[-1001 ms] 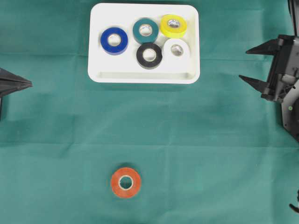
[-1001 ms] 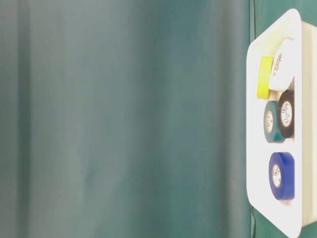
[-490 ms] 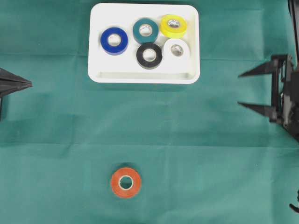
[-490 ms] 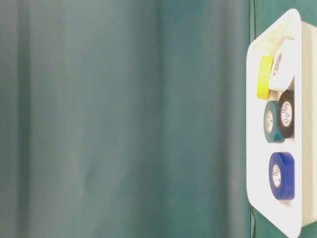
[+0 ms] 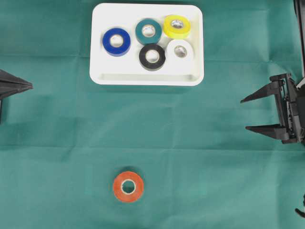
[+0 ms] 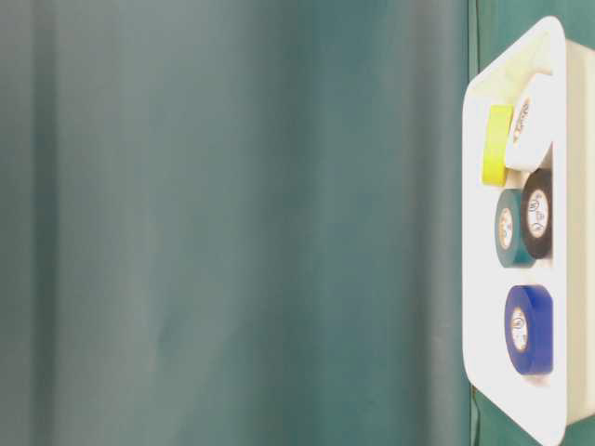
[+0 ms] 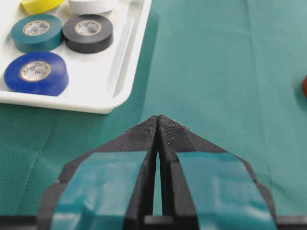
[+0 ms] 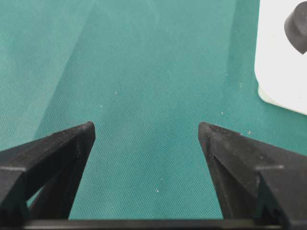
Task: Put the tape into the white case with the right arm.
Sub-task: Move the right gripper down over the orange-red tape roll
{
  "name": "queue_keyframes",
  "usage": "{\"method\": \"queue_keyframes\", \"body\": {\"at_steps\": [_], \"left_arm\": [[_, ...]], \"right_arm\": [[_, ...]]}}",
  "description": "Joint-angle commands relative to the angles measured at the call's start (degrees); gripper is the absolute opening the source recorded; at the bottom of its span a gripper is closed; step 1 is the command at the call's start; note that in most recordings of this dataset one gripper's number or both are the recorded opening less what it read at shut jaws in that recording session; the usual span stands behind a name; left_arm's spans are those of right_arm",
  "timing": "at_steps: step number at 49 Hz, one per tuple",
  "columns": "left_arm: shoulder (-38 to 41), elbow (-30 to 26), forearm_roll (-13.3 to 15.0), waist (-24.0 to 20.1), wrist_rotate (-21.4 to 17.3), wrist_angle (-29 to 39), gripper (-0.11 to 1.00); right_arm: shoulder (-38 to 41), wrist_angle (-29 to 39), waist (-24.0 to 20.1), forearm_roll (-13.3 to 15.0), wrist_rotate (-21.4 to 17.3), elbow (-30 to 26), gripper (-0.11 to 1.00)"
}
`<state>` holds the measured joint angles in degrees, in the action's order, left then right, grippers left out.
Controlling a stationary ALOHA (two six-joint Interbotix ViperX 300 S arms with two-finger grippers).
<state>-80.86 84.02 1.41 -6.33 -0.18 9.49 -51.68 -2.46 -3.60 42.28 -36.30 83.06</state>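
I see the right tool wide and empty at the desk edge; orange tape roll lies well apart from the white case; left tool pinched closed.

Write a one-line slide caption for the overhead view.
Five tape rolls sit in the white case; the orange tape lies alone on green cloth as the open right gripper waits at the edge.

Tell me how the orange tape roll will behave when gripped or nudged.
The orange tape roll lies flat on the green cloth, so it probably slides rather than rolls. Its ring shape looks stiff and likely light. Its smooth round side might slip between pointed fingers.
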Motion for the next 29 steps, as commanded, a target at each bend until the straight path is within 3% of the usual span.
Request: {"method": "queue_keyframes", "body": {"at_steps": [1,16,29], "left_arm": [[0.4,-0.6,0.0,-0.2,0.0,-0.6,0.01],[0.4,-0.6,0.0,-0.2,0.0,-0.6,0.01],[0.4,-0.6,0.0,-0.2,0.0,-0.6,0.01]], "right_arm": [[0.9,-0.4,-0.1,0.0,-0.1,-0.7,0.61],[5.9,-1.4,-1.5,0.1,-0.1,-4.3,0.61],[21.1,-1.6,-4.7,0.1,-0.1,-12.5,0.61]]}}
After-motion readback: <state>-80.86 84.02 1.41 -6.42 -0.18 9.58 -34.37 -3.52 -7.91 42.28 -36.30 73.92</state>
